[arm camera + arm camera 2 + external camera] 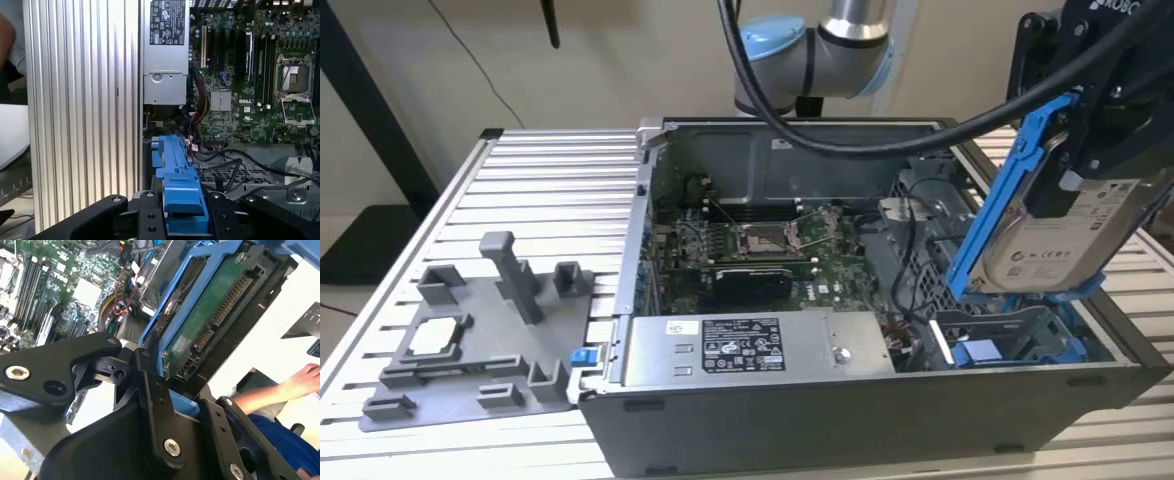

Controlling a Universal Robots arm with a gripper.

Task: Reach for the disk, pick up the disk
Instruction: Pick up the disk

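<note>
The disk (1062,236), a silver drive with a white label in a bright blue bracket, hangs tilted above the exterior view's right end of the open computer case (854,420). My gripper (1101,150) is shut on its upper part. In the second wrist view the disk's green circuit board (210,320) and blue frame run up from between the black fingers (150,390). The first wrist view has the disk's blue bracket edge (176,175) clamped in my gripper (182,222), above the case interior.
Under the disk is a blue drive bay (1001,345). The case holds a motherboard (761,245) and a long silver box (754,350) with a label. A grey fixture (467,345) with a small chip sits on the slatted table (547,190). A person's arm (280,390) is nearby.
</note>
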